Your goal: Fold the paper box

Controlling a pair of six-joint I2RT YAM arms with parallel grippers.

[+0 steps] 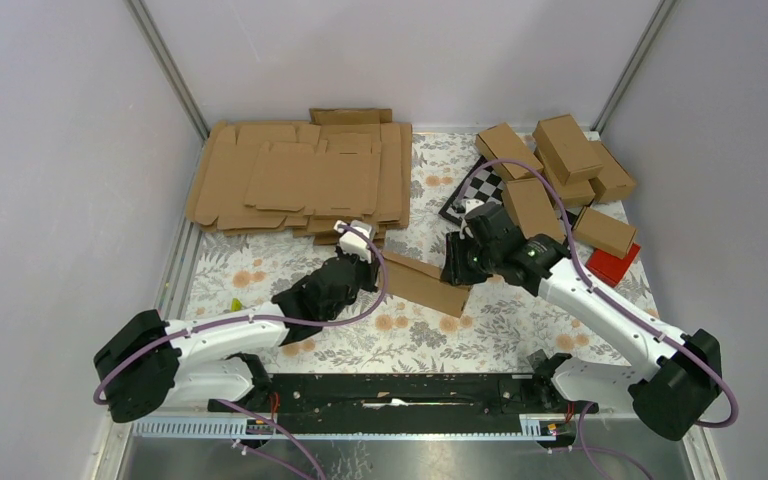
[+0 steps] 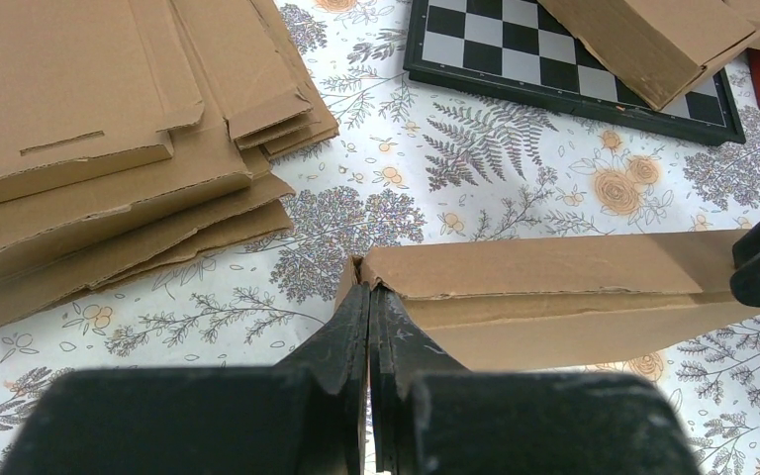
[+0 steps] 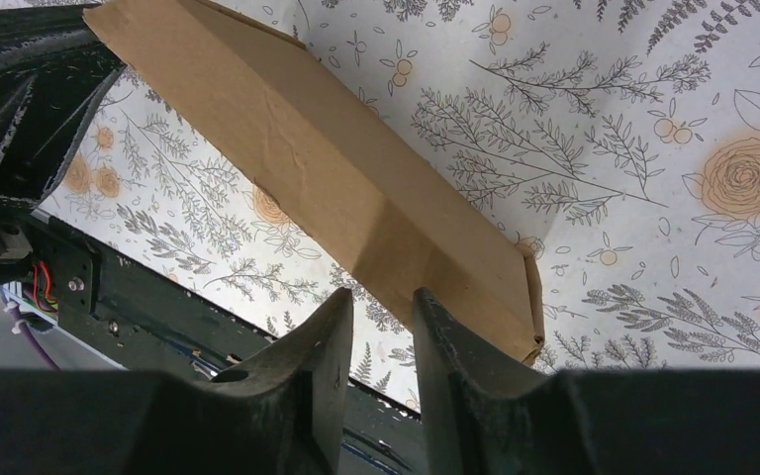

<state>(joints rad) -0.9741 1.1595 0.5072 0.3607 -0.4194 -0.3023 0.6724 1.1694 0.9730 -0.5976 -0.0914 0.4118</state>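
The left pincer (image 2: pixel 368 295) is clenched on the near-left end of the paper box (image 2: pixel 554 287), its two fingers pressed together on a thin cardboard edge there. The right pincer (image 3: pixel 381 302) sits at the box's other end with its jaws only narrowly parted. Patterned tabletop (image 1: pixel 260 270) shows through the gap, so I cannot tell whether they nip the edge or merely rest against it.

The box is held up above the middle of the tabletop, stretched between the two pincers. Its long panels are already folded over into a low, flattened sleeve. The seam along its near side looks loose rather than tucked, and the left end looks open, with no flap turned in. By that, the task seems roughly midway, with squaring the sleeve and closing the ends yet to do.

Far left lies the pile of flat blanks (image 1: pixel 300 175), and far right a group of finished cartons (image 1: pixel 570 150).
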